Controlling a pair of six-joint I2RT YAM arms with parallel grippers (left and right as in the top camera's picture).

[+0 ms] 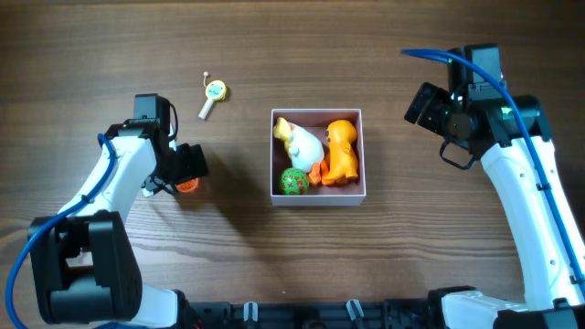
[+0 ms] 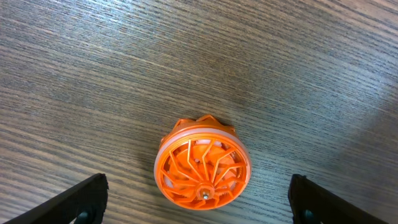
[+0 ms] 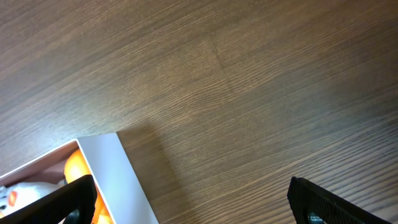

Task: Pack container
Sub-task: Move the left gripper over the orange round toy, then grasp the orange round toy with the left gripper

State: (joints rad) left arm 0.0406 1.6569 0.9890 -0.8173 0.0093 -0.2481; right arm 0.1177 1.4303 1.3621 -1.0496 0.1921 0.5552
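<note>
The container (image 1: 363, 157), a small white-walled square box, sits mid-table holding a white duck toy (image 1: 305, 143), an orange figure (image 1: 343, 150) and a green ball (image 1: 293, 181). An orange spoked wheel toy (image 2: 203, 163) lies on the table left of the box. My left gripper (image 2: 199, 191) hangs open over it, fingers wide on either side and clear of it. In the overhead view the left gripper (image 1: 187, 170) covers most of the wheel (image 1: 186, 185). My right gripper (image 1: 441, 128) is open and empty to the right of the box, whose white wall (image 3: 118, 174) shows by its left finger.
A small yellow charm on a stick (image 1: 213, 93) lies at the back left of the wooden table (image 1: 274, 55). The arm bases stand along the front edge.
</note>
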